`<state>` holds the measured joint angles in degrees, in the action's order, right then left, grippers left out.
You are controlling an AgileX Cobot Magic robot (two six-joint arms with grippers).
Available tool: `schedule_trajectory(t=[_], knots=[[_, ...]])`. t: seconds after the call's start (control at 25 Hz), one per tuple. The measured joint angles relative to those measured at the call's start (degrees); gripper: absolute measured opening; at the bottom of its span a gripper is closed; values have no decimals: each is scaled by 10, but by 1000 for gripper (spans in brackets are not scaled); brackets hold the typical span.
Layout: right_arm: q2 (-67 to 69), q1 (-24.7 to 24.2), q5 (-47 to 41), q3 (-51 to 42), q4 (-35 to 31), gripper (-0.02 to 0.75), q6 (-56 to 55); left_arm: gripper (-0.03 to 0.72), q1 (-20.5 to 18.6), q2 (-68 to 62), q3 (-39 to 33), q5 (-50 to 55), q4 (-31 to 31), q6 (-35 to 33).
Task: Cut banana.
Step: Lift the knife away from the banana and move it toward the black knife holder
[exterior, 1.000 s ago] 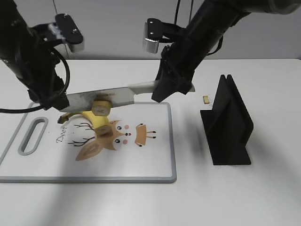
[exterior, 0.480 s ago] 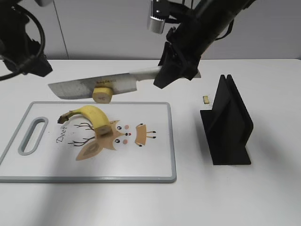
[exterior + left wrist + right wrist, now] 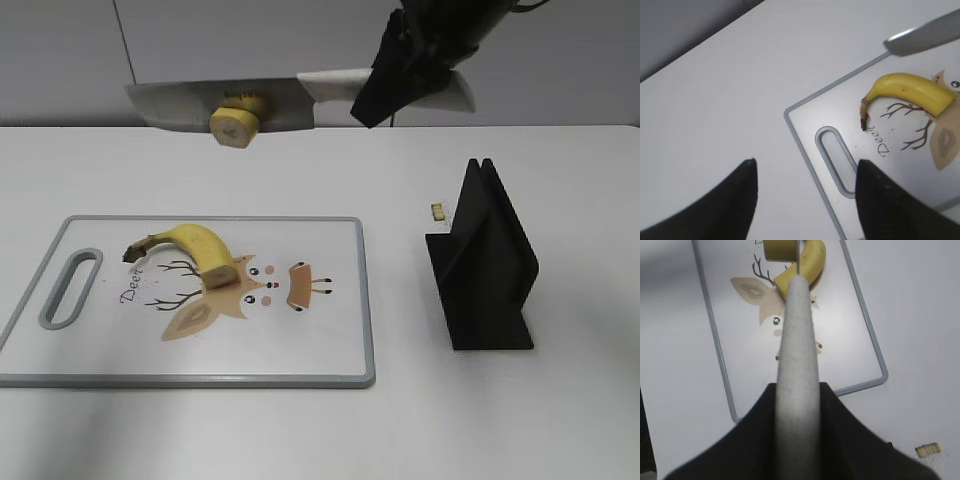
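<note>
The banana (image 3: 195, 248) lies on the white cutting board (image 3: 320, 350), stem to the left, cut face on the deer print; it also shows in the left wrist view (image 3: 912, 90) and the right wrist view (image 3: 812, 257). My right gripper (image 3: 405, 70) is shut on the knife (image 3: 290, 98) by its white handle (image 3: 796, 375), held high above the board. A round yellow slice (image 3: 235, 125) sticks to the blade's side. My left gripper (image 3: 805, 170) is open and empty, above the table and the board's handle slot (image 3: 835, 160); it is out of the exterior view.
A black knife stand (image 3: 485, 265) stands right of the board. A small yellow scrap (image 3: 437, 211) lies on the table beside it, also in the right wrist view (image 3: 929, 449).
My right gripper has lifted the knife well above the board, the slice stuck to the blade rising with it. My left arm has withdrawn up and left, out of the exterior view.
</note>
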<state>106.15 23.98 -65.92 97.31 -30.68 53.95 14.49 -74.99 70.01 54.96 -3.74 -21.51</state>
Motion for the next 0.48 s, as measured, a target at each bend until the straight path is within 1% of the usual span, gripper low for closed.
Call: schedule_trajectory(t=[0.08, 0.2, 0.32, 0.48], knots=[[-20, 3, 1, -6, 11, 173, -31, 591, 0, 12, 0, 16, -15, 31], [-61, 7, 19, -50, 14, 173, -63, 591, 0, 28, 0, 33, -20, 57], [-115, 7, 74, -129, 14, 173, -98, 590, 0, 50, 0, 46, -21, 73], [-186, 7, 172, -235, 14, 173, -183, 590, 0, 85, 0, 72, -23, 89]])
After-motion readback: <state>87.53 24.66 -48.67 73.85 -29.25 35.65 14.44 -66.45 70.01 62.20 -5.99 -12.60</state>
